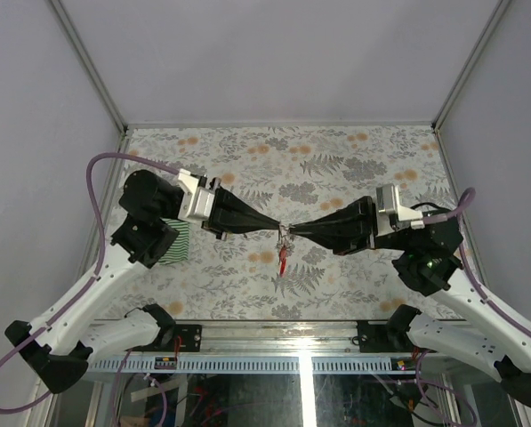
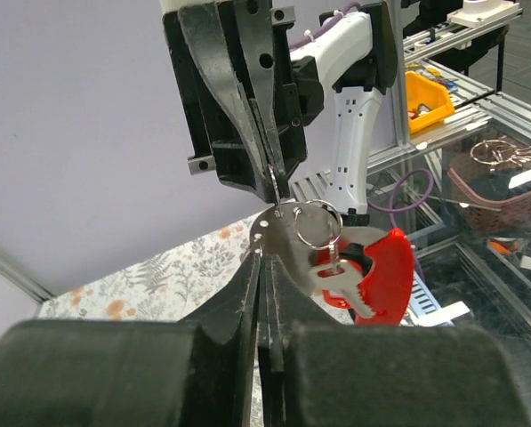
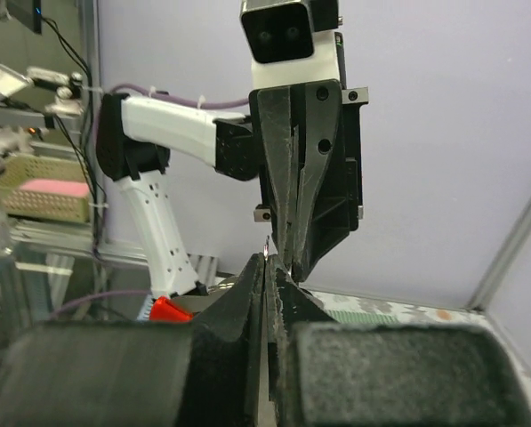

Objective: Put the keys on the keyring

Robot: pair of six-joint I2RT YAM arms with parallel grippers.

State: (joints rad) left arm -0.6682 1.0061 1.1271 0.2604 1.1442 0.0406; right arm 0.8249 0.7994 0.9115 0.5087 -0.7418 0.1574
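Keys [image 2: 341, 277], silvery and small, hang in mid-air between the two arms, above the middle of the floral-patterned table [image 1: 336, 169] and clear of its surface. One key dangles from the round keyring [image 2: 299, 224], with a dark head and a bright red tag [image 2: 385, 276] bunched just beside it. In the top view that tag hangs straight down under the spot where the two claws meet. A flatter silvery piece [image 2: 281, 233], likely another key's head with small holes in it, sits touching the ring. The left gripper [image 2: 263, 258] has its fingers pressed together on the lower edge of this piece. Facing it tip to tip, the right gripper [image 2: 272, 182] is also pinched tight. It seems to hold a thin wire loop at the top of the bunch, though the view is too fine there to be sure which turn of the ring it is. Both arms reach inward from opposite sides and are almost level with each other. A green-and-white striped cloth [image 1: 181, 242] lies on the table, partly under the left arm and well apart from the keys.
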